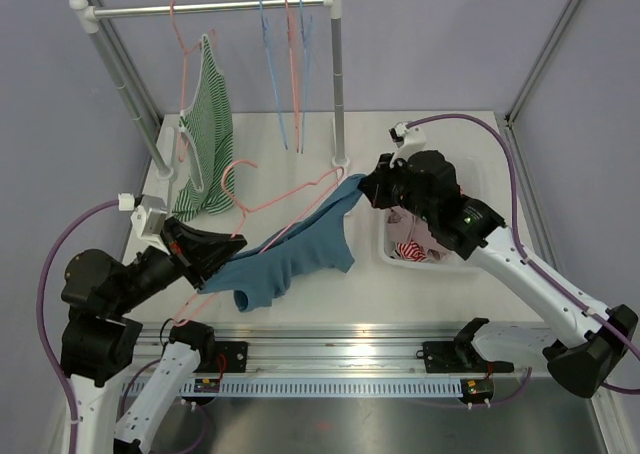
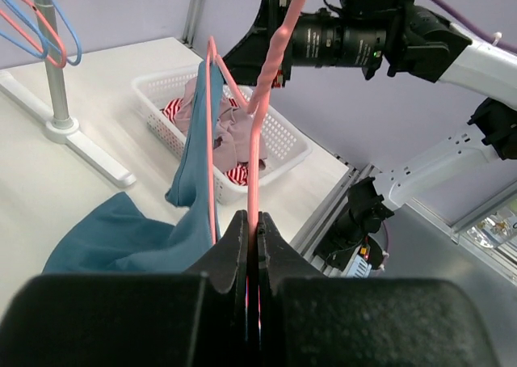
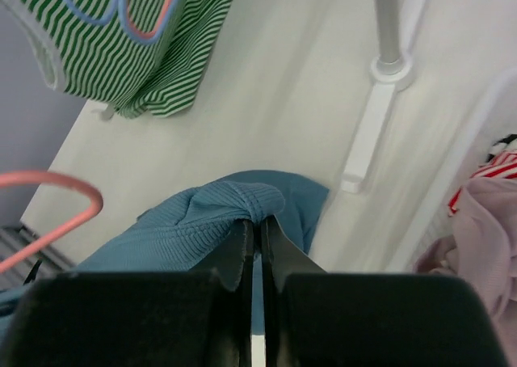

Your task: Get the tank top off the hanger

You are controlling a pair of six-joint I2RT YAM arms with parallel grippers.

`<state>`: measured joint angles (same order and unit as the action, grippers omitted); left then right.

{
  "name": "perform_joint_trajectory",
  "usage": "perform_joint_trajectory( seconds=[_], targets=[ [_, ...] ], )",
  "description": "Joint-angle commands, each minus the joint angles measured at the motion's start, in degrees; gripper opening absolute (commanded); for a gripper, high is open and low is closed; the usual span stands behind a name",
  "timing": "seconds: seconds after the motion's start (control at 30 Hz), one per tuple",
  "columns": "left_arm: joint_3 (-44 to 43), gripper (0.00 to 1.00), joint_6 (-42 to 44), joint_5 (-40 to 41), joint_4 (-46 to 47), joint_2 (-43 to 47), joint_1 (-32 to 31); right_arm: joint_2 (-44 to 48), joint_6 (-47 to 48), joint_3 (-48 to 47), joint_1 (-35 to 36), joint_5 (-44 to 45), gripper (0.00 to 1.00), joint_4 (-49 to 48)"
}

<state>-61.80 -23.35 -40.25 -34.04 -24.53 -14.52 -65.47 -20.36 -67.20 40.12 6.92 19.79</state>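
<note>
Across the middle of the white worktop (image 1: 400,296) the teal ribbed tank top (image 1: 290,259) is stretched on a slant, running from about 8 o'clock up to 2 o'clock in my overhead view. Its broad lower part sags toward the surface near the left arm, and a narrower band rises to the right arm. It is not free of the pink plastic hanger (image 2: 254,153). From the left wrist view I see a strip of teal cloth draped along one pink arm of the hanger up to its bend.

My left pincer (image 2: 252,221) sits at 9 o'clock of the garment, its jaws pressed together on the hanger's pink bar, which stands up out of them. My right pincer (image 3: 253,221) is at 2 o'clock of the garment, and its jaws are nipped onto a bunched fold of the teal ribbed fabric at the edge of the top.

At 3 o'clock of the garment stands a white plastic mesh basket (image 2: 283,145) holding pink and red-striped clothes, just below the right wrist. At 11 to 12 o'clock a clothes rack with a metal rail (image 1: 210,9) carries a green-and-white striped tank top (image 1: 210,124) on its own pink hanger, well apart from both pincers.
</note>
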Motion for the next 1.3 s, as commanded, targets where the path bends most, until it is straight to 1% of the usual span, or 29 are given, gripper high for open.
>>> perform_joint_trajectory(
  seconds=[0.0, 0.03, 0.07, 0.1, 0.17, 0.2, 0.27, 0.3, 0.37, 0.4, 0.43, 0.47, 0.53, 0.6, 0.63, 0.7, 0.73, 0.8, 0.9, 1.03, 1.13, 1.23, 1.27],
  targets=[
    [1.8, 0.00, -4.7, 0.3, 12.3, 0.8, -0.1, 0.3, 0.1, -2.7, -0.7, -11.1, 0.00, -3.2],
    [2.4, 0.00, -5.8, 2.0, 15.1, 1.2, -0.1, 0.5, -0.3, -2.4, -0.7, -18.3, 0.00, -3.8],
    [2.9, 0.00, -7.0, 3.5, 17.8, 1.2, -0.1, 0.8, -0.6, -2.1, -0.7, -22.1, 0.00, -5.2],
    [4.0, 0.00, -9.5, 4.9, 23.9, 1.0, -0.1, 0.9, -1.0, -1.9, -0.7, -25.9, 0.00, -6.1],
    [5.1, 0.00, -12.1, 8.5, 30.6, 0.1, -0.1, 1.8, -4.2, -0.7, -0.7, -34.5, 0.00, -9.9],
    [5.6, 0.00, -14.0, 10.0, 36.3, -0.3, -0.1, 2.3, -5.3, -0.6, -0.7, -36.2, 0.00, -10.7],
    [6.3, 0.00, -15.0, 11.7, 42.7, -1.9, -0.1, 3.6, -7.5, -1.0, -0.7, -39.5, 0.00, -11.2],
    [7.2, 0.00, -15.4, 12.2, 49.9, -2.4, -0.1, 4.1, -8.0, -1.4, -0.7, -40.7, 0.00, -11.2],
    [8.1, 0.00, -15.8, 13.9, 57.0, -3.6, -0.2, 5.2, -9.4, -2.8, -0.7, -45.0, 0.00, -11.5],
    [8.4, 0.00, -16.0, 14.2, 64.0, -5.5, -0.2, 5.5, -9.9, -3.4, -0.7, -46.6, 0.00, -11.8],
    [8.7, 0.00, -16.2, 14.9, 67.2, -6.7, -0.1, 5.9, -11.0, -3.9, -0.7, -49.7, 0.00, -12.1],
    [8.5, 0.00, -16.5, 14.9, 72.6, -9.9, -0.1, 6.1, -11.4, -5.0, -0.7, -51.1, 0.00, -12.8],
    [7.1, 0.00, -16.7, 13.7, 78.0, -13.2, -0.1, 6.2, -11.0, -7.0, -0.7, -53.5, 0.00, -11.5],
    [5.8, 0.00, -16.5, 14.3, 82.4, -16.9, -0.2, 6.1, -7.4, -8.7, -0.5, -51.8, 0.00, -6.0],
    [4.8, 0.00, -16.3, 16.4, 83.3, -17.9, -0.2, 5.9, -3.3, -9.8, -0.5, -45.3, 0.00, 1.1],
    [3.9, 0.00, -15.1, 20.2, 84.1, -19.0, -0.1, 5.4, -0.6, -9.0, -0.4, -38.9, 0.00, 6.0],
    [3.3, 0.00, -14.7, 24.2, 84.1, -19.6, -0.1, 5.2, 1.0, -6.6, -0.4, -34.6, 0.00, 8.7],
    [1.3, 0.00, -13.5, 27.3, 83.6, -19.9, -0.1, 4.4, 1.4, -2.8, -0.3, -31.8, 0.00, 9.7],
    [-1.5, 0.00, -12.1, 30.4, 83.6, -20.5, -0.2, 4.0, 1.0, 8.1, 0.9, -24.4, 0.00, 8.9],
    [-4.4, 0.00, -11.1, 30.1, 81.8, -20.5, -0.1, 5.4, -0.7, 15.0, 1.1, -21.3, 0.00, 6.2],
    [-6.0, 0.00, -10.3, 28.2, 75.7, -19.6, -0.1, 7.2, -1.6, 14.2, 1.1, -22.3, 0.00, 5.4],
    [-8.3, 0.00, -7.4, 29.3, 63.3, -16.9, -0.1, 7.5, -1.4, 10.4, 1.5, -21.8, 0.00, 7.4],
    [-9.3, 0.00, -6.5, 29.9, 54.7, -16.1, -0.1, 7.6, -1.3, 9.6, 2.2, -21.2, 0.00, 7.9]
  ],
)
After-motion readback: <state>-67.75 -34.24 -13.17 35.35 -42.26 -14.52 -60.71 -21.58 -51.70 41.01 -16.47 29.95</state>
